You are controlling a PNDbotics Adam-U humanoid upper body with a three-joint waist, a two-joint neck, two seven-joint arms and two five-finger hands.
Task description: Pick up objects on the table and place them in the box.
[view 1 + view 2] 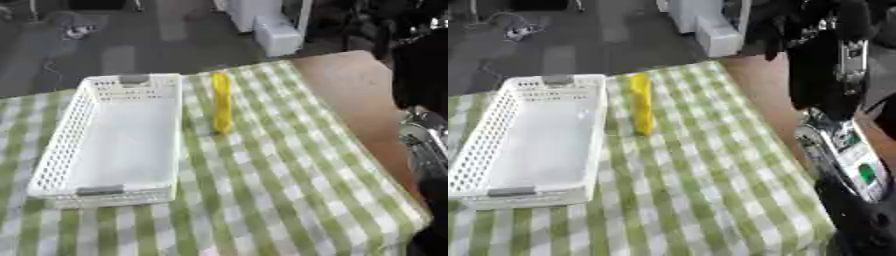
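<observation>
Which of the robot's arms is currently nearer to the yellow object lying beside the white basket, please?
Right. The right arm is raised over the table at its right edge, to the right of the yellow object and apart from it. The left arm shows in neither view.

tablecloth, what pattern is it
Green and white checks on the tablecloth, clearest in the left eye view.

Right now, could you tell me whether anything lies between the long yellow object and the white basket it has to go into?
Nothing visible does. The long yellow object lies on the green checked tablecloth just right of the white basket, alongside its right wall, with only bare cloth between them. The basket looks empty, so only that wall needs clearing.
</observation>
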